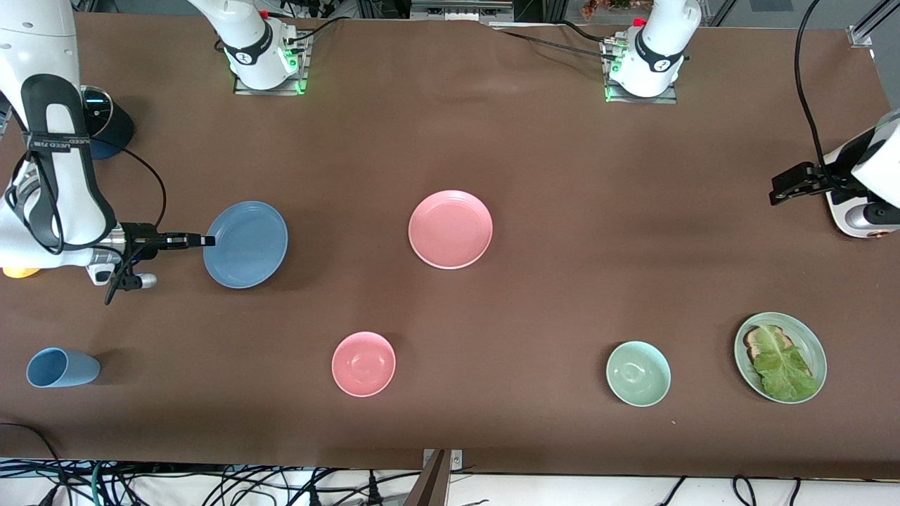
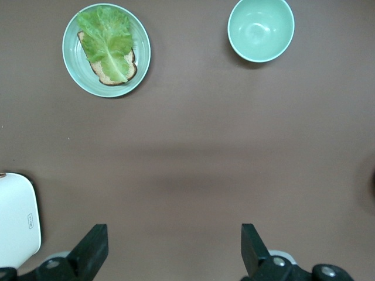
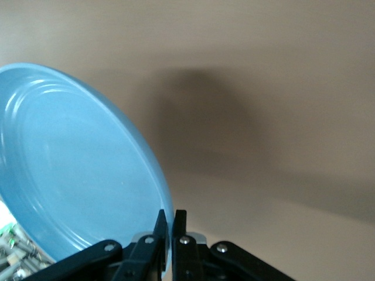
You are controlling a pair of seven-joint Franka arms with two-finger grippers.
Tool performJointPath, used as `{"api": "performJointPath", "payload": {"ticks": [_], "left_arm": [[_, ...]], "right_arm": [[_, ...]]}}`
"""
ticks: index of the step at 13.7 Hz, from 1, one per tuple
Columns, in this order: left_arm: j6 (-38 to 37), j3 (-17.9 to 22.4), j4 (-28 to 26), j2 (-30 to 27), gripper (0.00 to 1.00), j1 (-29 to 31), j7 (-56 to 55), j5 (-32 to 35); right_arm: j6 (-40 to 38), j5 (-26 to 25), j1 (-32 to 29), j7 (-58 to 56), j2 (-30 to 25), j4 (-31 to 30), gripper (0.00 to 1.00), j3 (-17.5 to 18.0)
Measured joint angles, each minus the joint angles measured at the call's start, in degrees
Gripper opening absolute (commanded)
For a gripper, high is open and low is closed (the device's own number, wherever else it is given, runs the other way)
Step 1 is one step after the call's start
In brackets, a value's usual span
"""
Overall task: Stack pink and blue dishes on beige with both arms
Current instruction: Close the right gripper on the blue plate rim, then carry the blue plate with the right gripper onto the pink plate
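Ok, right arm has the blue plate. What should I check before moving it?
1. Right gripper shut on blue plate rim: ok.
2. Blue plate lifted off the table: ok.
3. Beige plate located: not ok, none shows in any view.
4. Pink plate free at mid-table, nothing between it and the blue plate: ok.
5. Left gripper open, waiting over its own end of the table: ok.

Both arms (image 1: 49, 140) are glossy white with dark grey joint bands, black cables looped along them, green-lit bases, and black end effector fingers (image 3: 170, 234) fixed with silver screws.
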Motion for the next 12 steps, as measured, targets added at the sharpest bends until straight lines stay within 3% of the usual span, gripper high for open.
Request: {"api": "performJointPath", "payload": {"ticks": [2,5,12], "left_arm": [[-0.2,-0.7,0.0,-1.1,1.00,-0.1,0.1,0.0],[-0.9,-2.9,0.0,-2.7,1.00,-0.5,-0.1,0.0],[-1.0,-2.9,-1.5,-4.1,1.00,-0.7,0.0,0.0]], "right_arm": [[-2.5,0.0,3.9,1.9,-0.1,2.2,0.00,0.2],[-1.8,0.3,12.9,13.8,-0.1,3.9,0.00,0.5],[9.8,0.5,35.3,29.5,0.2,4.3,0.00,0.9]]}}
